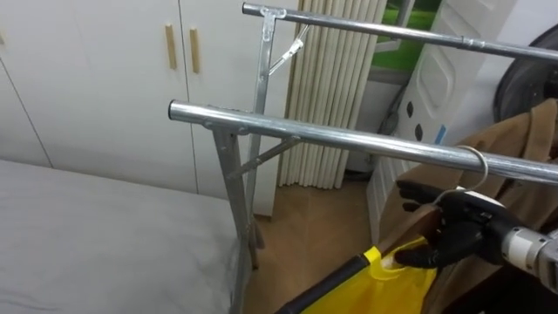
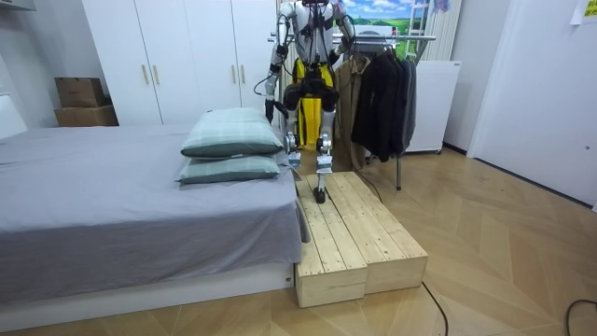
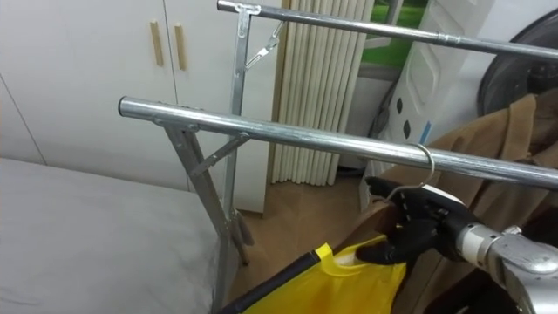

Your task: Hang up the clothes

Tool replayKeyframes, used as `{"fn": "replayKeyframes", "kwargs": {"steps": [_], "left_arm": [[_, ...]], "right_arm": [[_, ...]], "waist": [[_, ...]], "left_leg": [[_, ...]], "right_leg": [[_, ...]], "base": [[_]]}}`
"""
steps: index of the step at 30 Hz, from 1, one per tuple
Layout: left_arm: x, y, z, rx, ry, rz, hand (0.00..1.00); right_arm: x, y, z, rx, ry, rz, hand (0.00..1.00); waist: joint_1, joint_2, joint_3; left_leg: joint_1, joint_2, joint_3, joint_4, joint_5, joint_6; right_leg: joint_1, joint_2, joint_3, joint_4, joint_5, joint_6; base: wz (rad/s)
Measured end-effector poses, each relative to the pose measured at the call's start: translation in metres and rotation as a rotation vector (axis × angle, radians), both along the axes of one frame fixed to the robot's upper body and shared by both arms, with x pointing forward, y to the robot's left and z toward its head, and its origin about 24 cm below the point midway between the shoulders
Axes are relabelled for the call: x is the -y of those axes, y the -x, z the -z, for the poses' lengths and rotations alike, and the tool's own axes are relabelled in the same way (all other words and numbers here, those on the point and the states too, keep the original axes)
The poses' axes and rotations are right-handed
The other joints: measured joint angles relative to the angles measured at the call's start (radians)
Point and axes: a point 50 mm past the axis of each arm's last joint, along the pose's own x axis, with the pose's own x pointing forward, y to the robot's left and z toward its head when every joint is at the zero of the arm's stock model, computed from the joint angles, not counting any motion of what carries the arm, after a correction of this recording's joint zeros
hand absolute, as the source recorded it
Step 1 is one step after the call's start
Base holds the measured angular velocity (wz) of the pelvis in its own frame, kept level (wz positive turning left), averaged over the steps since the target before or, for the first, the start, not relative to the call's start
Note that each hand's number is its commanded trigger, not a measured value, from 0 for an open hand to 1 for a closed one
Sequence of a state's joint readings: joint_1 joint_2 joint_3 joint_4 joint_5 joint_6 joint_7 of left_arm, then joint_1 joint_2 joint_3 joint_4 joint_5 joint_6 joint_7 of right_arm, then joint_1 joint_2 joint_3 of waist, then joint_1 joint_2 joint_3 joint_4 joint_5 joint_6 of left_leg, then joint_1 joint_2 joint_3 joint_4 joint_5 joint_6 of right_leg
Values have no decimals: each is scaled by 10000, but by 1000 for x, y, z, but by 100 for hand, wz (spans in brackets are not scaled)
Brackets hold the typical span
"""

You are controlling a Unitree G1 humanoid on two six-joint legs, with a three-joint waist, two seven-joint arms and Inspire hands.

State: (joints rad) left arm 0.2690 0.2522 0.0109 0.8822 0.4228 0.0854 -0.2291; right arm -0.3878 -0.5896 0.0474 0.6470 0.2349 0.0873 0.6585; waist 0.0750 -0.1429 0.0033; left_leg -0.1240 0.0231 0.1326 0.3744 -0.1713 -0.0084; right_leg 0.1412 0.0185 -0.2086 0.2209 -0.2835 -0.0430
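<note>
A yellow garment [image 1: 388, 277] with a dark edge hangs from a wooden hanger. The hanger's hook [image 1: 478, 166] sits over the near metal rail [image 1: 331, 138] of the clothes rack. My right hand [image 1: 458, 234] comes in from the right just under that rail, with its fingers open around the hanger's neck at the top of the garment. The right eye view shows the same hook [image 3: 425, 167], hand [image 3: 420, 228] and garment [image 3: 349, 277]. In the room view I stand at the rack, facing it, with the yellow garment [image 2: 312, 77] in front of me. My left hand [image 2: 270, 105] hangs low at my side.
A brown coat [image 1: 523, 144] hangs on the rail right of my hand, with dark clothes [image 2: 382, 93] further along. A second, higher rail [image 1: 392, 30] runs behind. The grey bed [image 1: 96, 235] lies to the left, white wardrobes [image 1: 131, 70] behind it, and wooden platforms [image 2: 354, 233] lie beside the bed.
</note>
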Motion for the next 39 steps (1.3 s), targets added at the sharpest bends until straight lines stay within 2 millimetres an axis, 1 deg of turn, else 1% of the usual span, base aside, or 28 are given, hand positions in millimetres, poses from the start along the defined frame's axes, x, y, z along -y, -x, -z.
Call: {"fn": "replayKeyframes", "kwargs": {"steps": [8,11,14,16,18,21,23,24,26,30,33,39], "left_arm": [[0,1,0,-46,-21,59,0],[0,0,0,-42,-13,62,0],[0,1,0,-47,-8,60,0],[1,0,0,-32,17,56,0],[1,0,0,-9,32,59,0],[1,1,0,-20,40,51,0],[1,1,1,-24,38,59,0],[1,2,1,-43,37,55,0],[1,5,1,-116,34,36,0],[1,10,1,-255,1,-14,0],[1,15,1,-355,-2,-44,0],[0,16,1,-396,-19,-72,0]], "right_arm": [[-2,1,1,-168,-135,-346,0],[-2,4,4,-213,-588,-286,0],[-3,8,8,-325,-986,-376,0],[-3,10,10,-405,-1266,-460,0],[-4,13,11,-389,-1430,-507,0],[-7,16,11,-350,-1584,-701,0],[-8,15,9,-287,-1807,-771,0],[-10,14,5,-140,-1831,-946,0],[-15,12,-1,97,-1866,-1314,0],[-20,11,-7,249,-2024,-1751,0],[-22,11,-11,411,-2149,-1938,0],[-19,11,-14,621,-2455,-1773,0]], "waist": [[30,-16,8],[10,-9,11],[50,20,32],[66,67,65],[53,90,81],[48,99,83],[-3,95,76],[-79,99,70],[-140,95,33],[-141,21,-87],[-137,25,-84],[-175,21,-74]], "left_leg": [[54,4,33,-49,-6,-8],[62,4,44,-38,-16,-12],[66,14,59,-33,-20,-13],[70,25,61,-31,-23,-16],[69,27,49,-34,-23,-16],[67,34,62,-38,-23,-16],[53,33,64,-50,-23,-16],[42,31,63,-66,-23,-16],[53,21,63,-97,-22,-16],[269,-6,100,-296,-16,-22],[466,-18,181,-390,-14,-27],[545,-15,229,-486,-4,-42]], "right_leg": [[13,-4,30,7,0,-1],[25,-3,75,6,2,-4],[21,-3,112,4,2,-4],[11,-3,142,2,2,-3],[-3,-3,144,1,1,-3],[-10,-3,139,-2,-3,4],[-28,-4,137,-2,-4,7],[-41,-3,134,-4,-5,8],[-39,-8,129,-6,-5,8],[43,-42,91,-6,-3,5],[194,-79,62,-22,-3,4],[193,-100,60,-26,-3,4]], "base": [[0],[0],[-4],[-5],[-2],[0],[0],[0],[0],[-2],[-5],[-4]]}}
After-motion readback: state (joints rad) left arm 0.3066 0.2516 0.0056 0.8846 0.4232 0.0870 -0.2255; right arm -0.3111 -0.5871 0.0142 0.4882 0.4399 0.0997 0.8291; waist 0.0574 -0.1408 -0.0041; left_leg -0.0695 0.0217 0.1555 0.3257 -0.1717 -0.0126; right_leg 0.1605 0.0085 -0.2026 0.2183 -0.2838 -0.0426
